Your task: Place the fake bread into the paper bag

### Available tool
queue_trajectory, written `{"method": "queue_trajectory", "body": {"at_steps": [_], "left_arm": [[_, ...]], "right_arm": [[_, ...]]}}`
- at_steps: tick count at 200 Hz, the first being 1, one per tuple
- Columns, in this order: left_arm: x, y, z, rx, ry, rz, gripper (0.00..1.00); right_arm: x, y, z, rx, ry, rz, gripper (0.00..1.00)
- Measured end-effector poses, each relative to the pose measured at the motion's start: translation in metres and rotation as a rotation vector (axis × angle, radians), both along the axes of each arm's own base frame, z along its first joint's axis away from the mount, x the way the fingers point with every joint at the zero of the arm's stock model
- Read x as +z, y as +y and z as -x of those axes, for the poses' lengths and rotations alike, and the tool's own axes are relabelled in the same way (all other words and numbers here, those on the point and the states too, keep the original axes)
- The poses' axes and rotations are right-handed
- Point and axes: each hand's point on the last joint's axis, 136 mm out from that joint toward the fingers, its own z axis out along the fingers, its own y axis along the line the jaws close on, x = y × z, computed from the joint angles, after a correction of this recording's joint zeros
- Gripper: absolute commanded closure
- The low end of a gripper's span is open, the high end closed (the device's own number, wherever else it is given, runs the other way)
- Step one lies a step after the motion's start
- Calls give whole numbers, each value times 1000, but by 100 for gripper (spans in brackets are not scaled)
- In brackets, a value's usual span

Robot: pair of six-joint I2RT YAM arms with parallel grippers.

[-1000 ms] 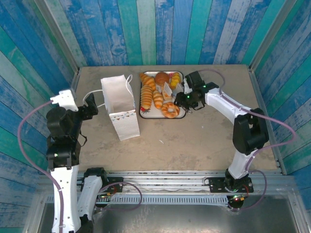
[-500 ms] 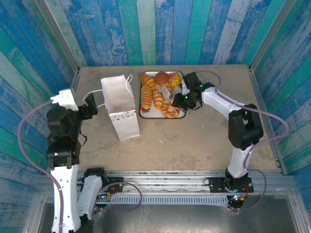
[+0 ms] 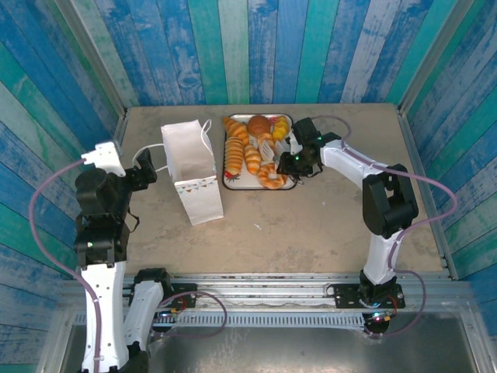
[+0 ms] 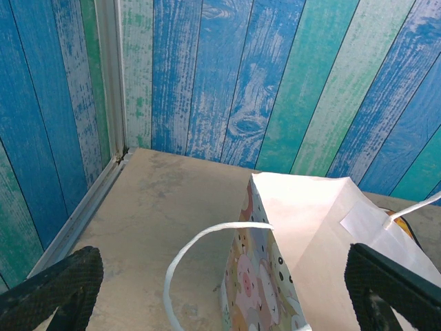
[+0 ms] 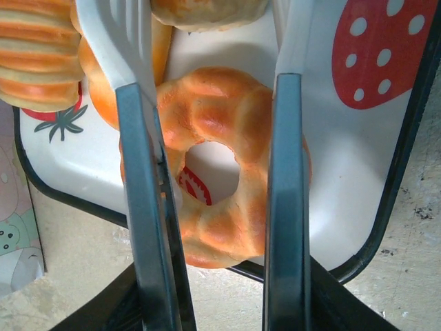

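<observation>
The fake bread lies on a strawberry-print tray (image 3: 256, 189) at the back middle of the table: croissants (image 3: 237, 140), a round brown bun (image 3: 258, 124) and a ring doughnut (image 3: 272, 177). My right gripper (image 3: 278, 159) reaches over the tray's near right corner. In the right wrist view its fingers (image 5: 286, 172) hang over both sides of the ring doughnut (image 5: 213, 158), which rests on the tray (image 5: 406, 172). The white paper bag (image 3: 190, 167) stands upright left of the tray. My left gripper (image 4: 220, 289) hangs open just left of the bag (image 4: 324, 234), its mouth open.
A croissant (image 5: 34, 62) lies close beside the right gripper's left finger. The bag's cord handle (image 4: 179, 262) loops out toward the left gripper. Blue plank walls (image 3: 248, 47) close in the table on three sides. Bare tabletop (image 3: 326, 225) lies in front of the tray.
The right gripper sank a little over the tray and its jaws narrowed over the ring doughnut. The left arm and the bag have not moved.
</observation>
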Motion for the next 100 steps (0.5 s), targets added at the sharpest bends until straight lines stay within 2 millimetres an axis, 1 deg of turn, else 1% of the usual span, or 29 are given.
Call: {"method": "queue_trajectory", "body": {"at_steps": [41,63,100], "left_arm": [[-3,0,-3,-1,14,2,6],[-4,0,-5,-1,18,4,6],[-3,0,-5,1,17,14,6]], "right_arm": [[0,0,1,2,1,1,78],[2,-1,1,-1,-5,0,81],[7,-5,9,-8,-14,0,87]]}}
